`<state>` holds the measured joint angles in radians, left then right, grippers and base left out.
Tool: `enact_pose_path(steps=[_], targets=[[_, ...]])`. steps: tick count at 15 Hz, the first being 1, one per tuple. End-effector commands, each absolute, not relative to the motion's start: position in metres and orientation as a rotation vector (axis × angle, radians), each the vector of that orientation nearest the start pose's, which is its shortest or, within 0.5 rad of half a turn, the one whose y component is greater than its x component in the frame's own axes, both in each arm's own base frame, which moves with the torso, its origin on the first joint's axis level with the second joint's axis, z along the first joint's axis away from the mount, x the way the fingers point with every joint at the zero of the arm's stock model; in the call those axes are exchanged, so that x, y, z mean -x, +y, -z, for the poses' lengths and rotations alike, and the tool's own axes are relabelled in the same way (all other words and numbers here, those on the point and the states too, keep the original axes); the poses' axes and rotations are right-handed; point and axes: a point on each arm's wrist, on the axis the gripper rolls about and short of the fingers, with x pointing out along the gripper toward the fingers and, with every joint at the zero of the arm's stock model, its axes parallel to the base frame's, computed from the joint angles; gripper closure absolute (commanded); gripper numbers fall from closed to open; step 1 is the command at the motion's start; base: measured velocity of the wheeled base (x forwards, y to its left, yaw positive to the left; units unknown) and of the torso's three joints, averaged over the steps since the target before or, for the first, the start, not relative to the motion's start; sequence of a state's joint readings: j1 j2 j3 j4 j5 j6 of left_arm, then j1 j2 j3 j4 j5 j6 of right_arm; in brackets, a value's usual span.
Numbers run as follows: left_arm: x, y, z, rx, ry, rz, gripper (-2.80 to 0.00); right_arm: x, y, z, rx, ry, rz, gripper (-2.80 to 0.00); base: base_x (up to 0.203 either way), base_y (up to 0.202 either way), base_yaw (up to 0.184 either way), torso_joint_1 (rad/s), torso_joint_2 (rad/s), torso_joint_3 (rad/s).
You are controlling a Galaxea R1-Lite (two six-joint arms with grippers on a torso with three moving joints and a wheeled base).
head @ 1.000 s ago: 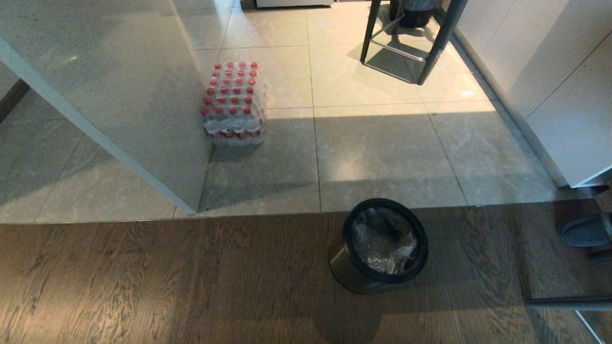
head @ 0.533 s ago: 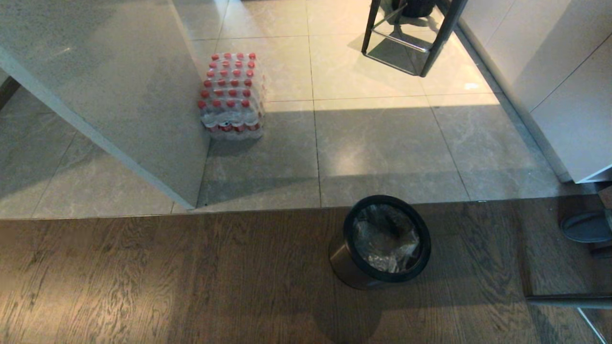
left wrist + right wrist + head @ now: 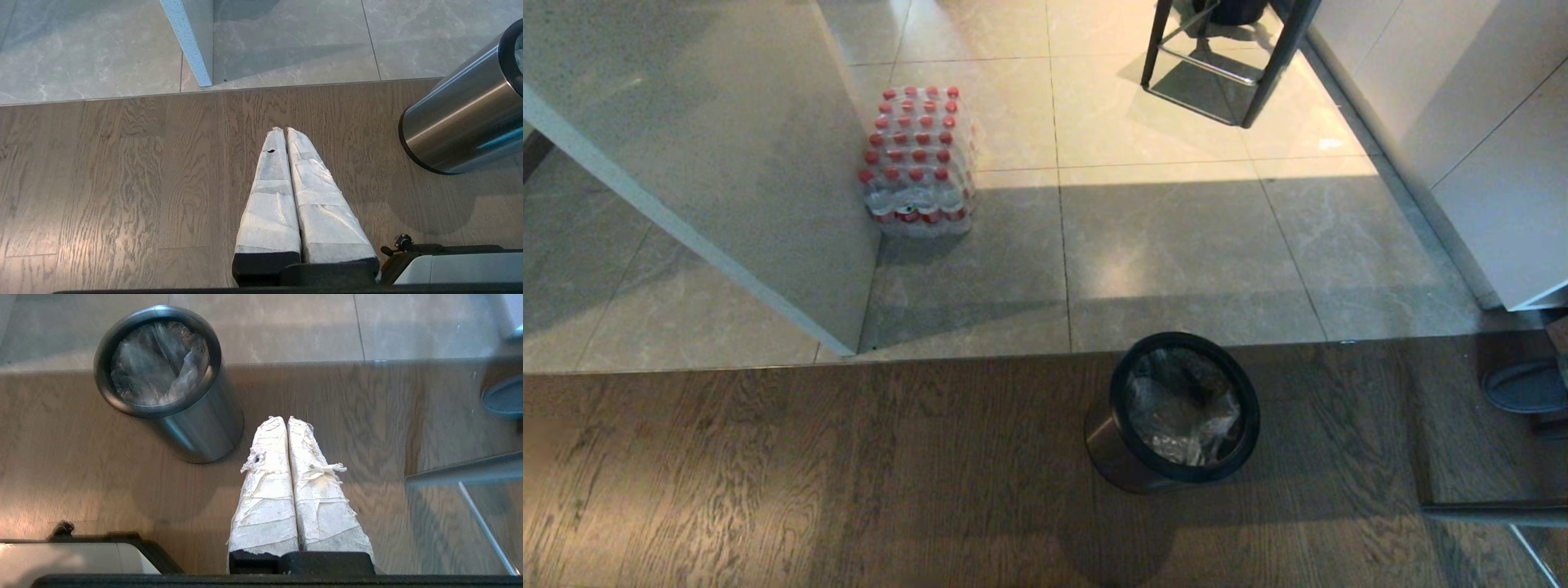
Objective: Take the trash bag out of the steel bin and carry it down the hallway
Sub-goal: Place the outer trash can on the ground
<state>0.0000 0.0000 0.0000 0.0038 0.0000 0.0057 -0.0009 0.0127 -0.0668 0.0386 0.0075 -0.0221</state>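
The steel bin (image 3: 1123,453) stands on the wood-plank floor just short of the tile edge, its black rim (image 3: 1250,412) facing up. Inside it lies the clear crinkled trash bag (image 3: 1184,408), which also shows in the right wrist view as the trash bag (image 3: 157,361) within the bin (image 3: 204,424). My right gripper (image 3: 287,418) hangs shut and empty above the planks, beside the bin. My left gripper (image 3: 284,129) is shut too, holding nothing, with the bin (image 3: 457,130) off to its side. Neither arm shows in the head view.
A shrink-wrapped pack of red-capped bottles (image 3: 915,163) sits on the tiles against a grey-white wall corner (image 3: 849,347). A black stool frame (image 3: 1225,65) stands farther back, white cabinets (image 3: 1494,163) run along the right, and a dark slipper (image 3: 1523,385) lies at the right edge.
The head view has tipped down a little, so the whole scene slid up in the picture. The bin, bag and bottles kept their places on the floor.
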Motion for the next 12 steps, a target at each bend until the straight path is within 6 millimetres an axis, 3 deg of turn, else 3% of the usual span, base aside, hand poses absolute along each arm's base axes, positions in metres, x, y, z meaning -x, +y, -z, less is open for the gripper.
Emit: enact_pose_path(steps=[1,3,6,9,12], targets=[[0.023,0.0,-0.075,-0.006,0.005,0.0,0.0,0.033,0.001,-0.14,0.021,-0.012,-0.05,0.0,0.0,0.0,0.0,0.0,0.0,0.0],[0.023,0.0,-0.075,-0.006,0.005,0.0,0.0,0.017,0.002,-0.19,0.0,0.119,-0.092,0.0,0.0,0.0,0.0,0.0,0.0,0.0],[0.023,0.0,-0.075,-0.006,0.004,0.0,0.0,-0.042,0.005,-0.246,-0.082,0.352,-0.179,0.0,0.0,0.0,0.0,0.0,0.0,0.0],[0.023,0.0,-0.075,-0.006,0.003,0.0,0.0,-0.104,0.021,-0.263,-0.126,0.589,-0.341,0.0,0.0,0.0,0.0,0.0,0.0,0.0],[0.023,0.0,-0.075,-0.006,0.005,0.0,0.0,-0.139,0.055,-0.251,-0.08,0.785,-0.529,0.0,0.0,0.0,0.0,0.0,0.0,0.0]])
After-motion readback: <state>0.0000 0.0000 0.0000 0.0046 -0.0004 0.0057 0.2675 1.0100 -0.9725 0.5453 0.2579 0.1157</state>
